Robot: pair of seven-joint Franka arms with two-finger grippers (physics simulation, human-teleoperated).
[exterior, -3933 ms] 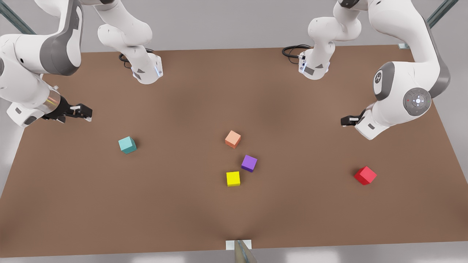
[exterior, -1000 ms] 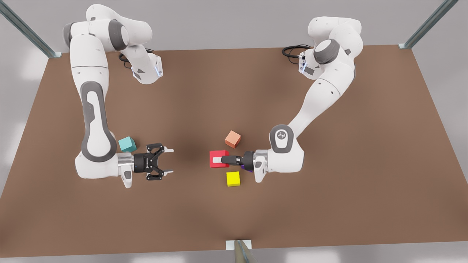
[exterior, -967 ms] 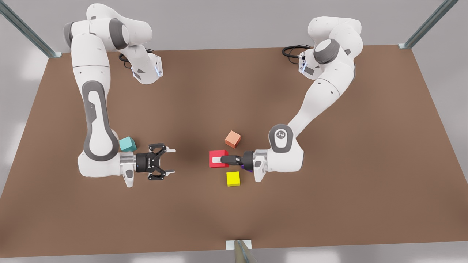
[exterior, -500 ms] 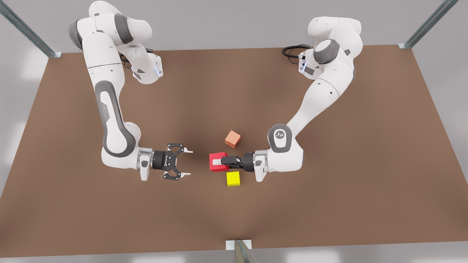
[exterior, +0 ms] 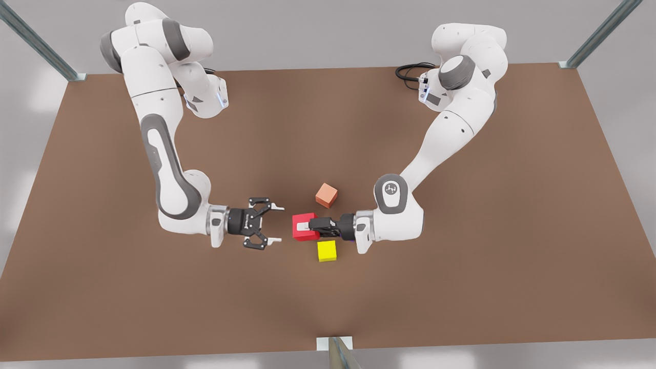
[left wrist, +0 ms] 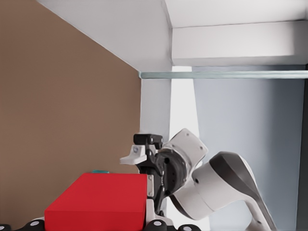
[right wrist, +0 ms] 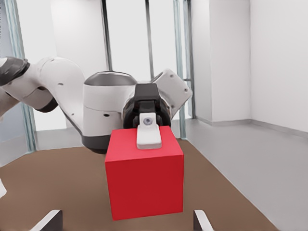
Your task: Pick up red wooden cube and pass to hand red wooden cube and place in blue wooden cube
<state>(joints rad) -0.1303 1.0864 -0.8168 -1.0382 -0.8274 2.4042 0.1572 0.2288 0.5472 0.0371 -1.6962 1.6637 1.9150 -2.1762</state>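
Note:
The red wooden cube (exterior: 300,233) hangs just above the table's middle, and my left gripper (exterior: 306,226) is shut on it from the front view's right. Its white finger pad (right wrist: 148,134) lies on the cube's top face (right wrist: 144,183). The hand, my right gripper (exterior: 278,224), faces the cube from the front view's left, a short gap away. It is open, its white fingertips (right wrist: 50,221) spread wider than the cube. The left wrist view has the cube (left wrist: 96,202) close up and one of the hand's fingertips (left wrist: 131,157) beyond it. The blue wooden cube is hidden behind the right arm in the front view.
A salmon cube (exterior: 326,195) lies just behind the red cube. A yellow cube (exterior: 327,250) sits just in front of my left gripper. Both arm bases stand at the back of the brown table (exterior: 461,282).
My right gripper has travelled toward the front view's right and closed most of the gap to the red cube. My left gripper has stayed nearly still, holding the cube.

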